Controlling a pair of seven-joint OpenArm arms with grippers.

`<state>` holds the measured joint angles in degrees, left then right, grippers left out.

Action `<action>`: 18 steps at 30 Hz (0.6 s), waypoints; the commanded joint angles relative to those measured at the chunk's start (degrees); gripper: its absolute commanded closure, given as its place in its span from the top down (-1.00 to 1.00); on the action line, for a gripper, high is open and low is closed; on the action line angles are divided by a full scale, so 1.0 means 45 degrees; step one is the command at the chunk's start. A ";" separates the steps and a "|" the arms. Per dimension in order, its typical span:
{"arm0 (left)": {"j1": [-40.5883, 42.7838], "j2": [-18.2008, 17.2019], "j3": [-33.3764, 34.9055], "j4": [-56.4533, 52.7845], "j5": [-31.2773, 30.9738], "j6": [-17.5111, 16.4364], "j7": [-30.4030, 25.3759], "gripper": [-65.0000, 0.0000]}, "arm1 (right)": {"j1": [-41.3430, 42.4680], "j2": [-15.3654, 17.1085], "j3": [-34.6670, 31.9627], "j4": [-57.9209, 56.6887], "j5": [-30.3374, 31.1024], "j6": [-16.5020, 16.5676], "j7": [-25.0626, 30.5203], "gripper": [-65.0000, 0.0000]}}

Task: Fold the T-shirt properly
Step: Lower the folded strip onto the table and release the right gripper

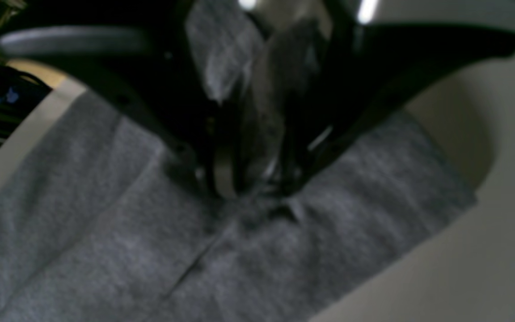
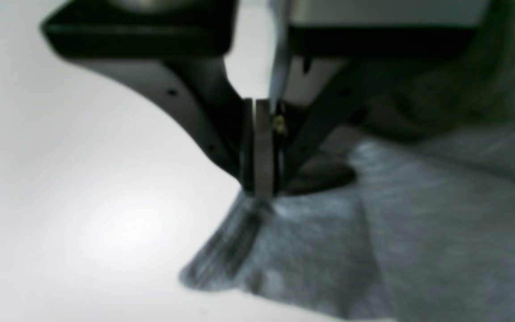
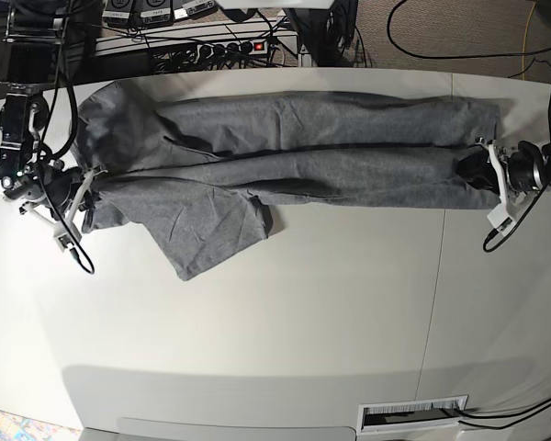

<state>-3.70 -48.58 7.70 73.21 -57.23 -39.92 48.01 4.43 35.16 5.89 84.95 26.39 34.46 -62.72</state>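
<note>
I'm seeing the grey T-shirt (image 3: 285, 156) lying stretched lengthwise across the far half of the white table (image 3: 331, 312), one sleeve flopping toward me. My left gripper (image 3: 482, 175) is pinching a bunch of its hem at one end, cloth rising between the jaws, though that wrist view is blurry. My right gripper (image 3: 84, 197) is clenching the fabric's edge at the other end, jaws closed flat. Behind the table, a power strip (image 3: 216, 46) and cables (image 3: 422, 37) are lying on the floor.
</note>
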 commanded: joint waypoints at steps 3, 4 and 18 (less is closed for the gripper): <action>-0.0165 -0.0282 -0.0112 0.0117 -0.0078 -0.0017 -0.0005 -0.49 | 0.0287 0.0646 0.0189 0.1710 0.0423 0.0015 -0.0709 -1.00; -0.0165 -0.0287 -0.0112 0.0117 -0.0083 -0.0017 -0.0005 -0.49 | 0.0287 0.0651 0.0272 0.2166 0.0423 0.0010 -0.0690 -1.00; -0.0121 -0.0141 -0.0112 0.0117 -0.0136 -0.0017 0.0005 -0.49 | 0.1511 -0.1792 0.0369 0.0432 -0.1122 0.0049 0.3274 -0.48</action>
<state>-3.57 -48.27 7.68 73.21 -57.45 -39.92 48.10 10.02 25.96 7.03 85.95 20.93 34.83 -49.30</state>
